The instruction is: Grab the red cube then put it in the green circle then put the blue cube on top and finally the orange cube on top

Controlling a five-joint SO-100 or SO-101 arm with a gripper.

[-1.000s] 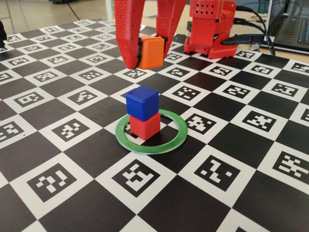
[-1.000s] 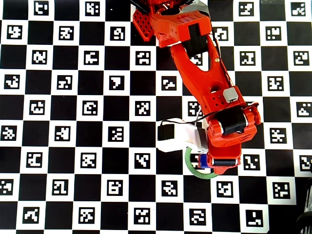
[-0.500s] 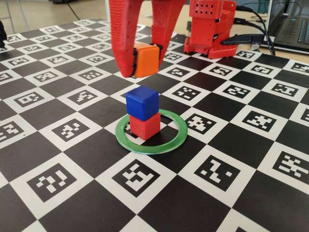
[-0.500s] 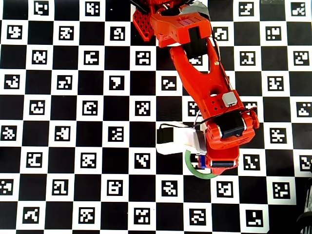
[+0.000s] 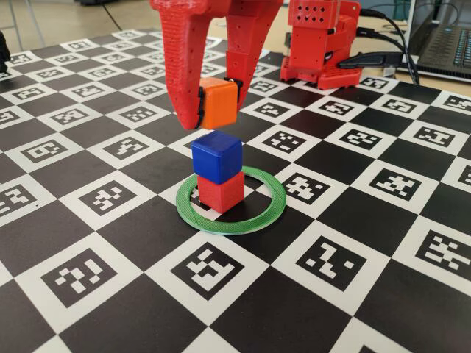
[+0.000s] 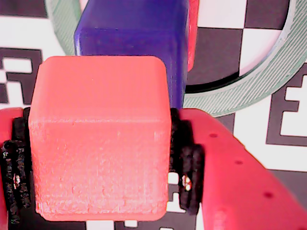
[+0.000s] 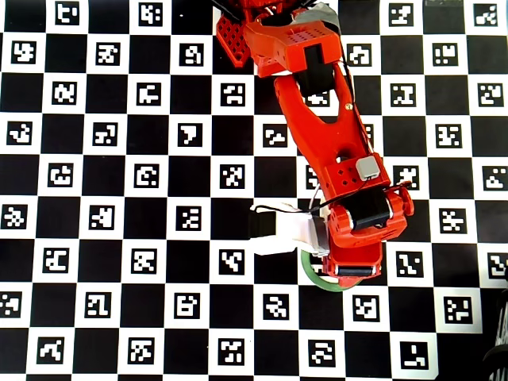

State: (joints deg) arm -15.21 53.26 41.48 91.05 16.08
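ok | red cube [image 5: 221, 191] in green circle [image 5: 259, 213], blue cube [image 5: 216, 157] stacked on it: done | gripper [image 5: 213, 103] clamping orange cube [image 5: 218, 104] just above blue, mid-board | left: lower, release

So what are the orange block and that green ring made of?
Both look like plastic, probably 3D-printed. The orange cube is matte, with a fine grid-like texture and rounded edges in the wrist view. The green circle is flat and thin, with fine concentric ridges.
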